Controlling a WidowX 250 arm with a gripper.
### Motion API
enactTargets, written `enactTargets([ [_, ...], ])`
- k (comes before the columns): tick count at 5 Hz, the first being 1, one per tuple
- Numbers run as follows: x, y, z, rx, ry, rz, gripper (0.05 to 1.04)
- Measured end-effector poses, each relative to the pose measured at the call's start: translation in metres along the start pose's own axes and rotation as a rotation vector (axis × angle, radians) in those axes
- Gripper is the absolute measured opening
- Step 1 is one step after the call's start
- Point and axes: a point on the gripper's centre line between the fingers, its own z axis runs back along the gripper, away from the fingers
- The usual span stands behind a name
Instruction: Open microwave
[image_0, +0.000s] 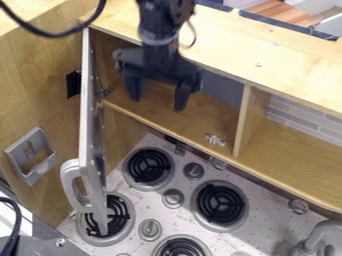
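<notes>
Above the stove (179, 184), microwave door (95, 131) found wide open; task judged complete, nothing left. Pincer (157, 103) spread wide, holding nothing.

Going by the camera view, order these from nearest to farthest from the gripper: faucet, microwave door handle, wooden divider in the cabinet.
1. Wooden divider: just right of the gripper in the picture.
2. Door handle: lower left, on the open door.
3. Faucet: bottom right corner.

burners (149, 165): 4 | stove knobs (172, 198): at least 3 | microwave door (92, 125): 1 | door handle (67, 180): 1 | faucet (326, 229): 1 | divider (251, 117): 1
</notes>
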Motion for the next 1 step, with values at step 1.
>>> enactTargets([
  [1,0.0089,-0.0121,0.0205,0.056,-0.021,-0.046,0.999],
])
